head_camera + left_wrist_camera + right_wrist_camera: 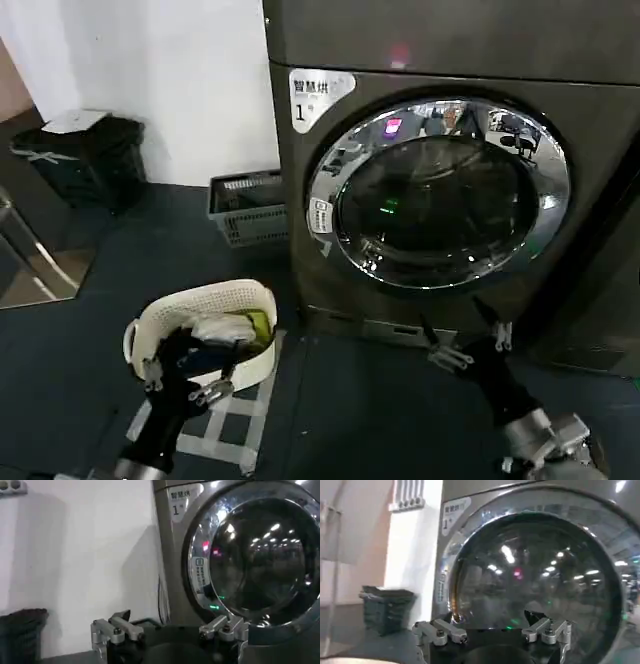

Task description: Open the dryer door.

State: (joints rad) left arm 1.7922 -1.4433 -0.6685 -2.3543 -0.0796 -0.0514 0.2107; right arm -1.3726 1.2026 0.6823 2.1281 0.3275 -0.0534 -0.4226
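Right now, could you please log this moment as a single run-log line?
dryer door: shut | right gripper: open, low before door, no contact | left gripper: open, over white basket | step: not started

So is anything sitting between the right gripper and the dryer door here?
Nothing visible. The right gripper, jaws open, hangs low in front of the dryer door with bare floor between. The basket sits off to the left by the left gripper.

Floor point(380, 400) before dryer door point(440, 195) open; crate point(248, 208) left.
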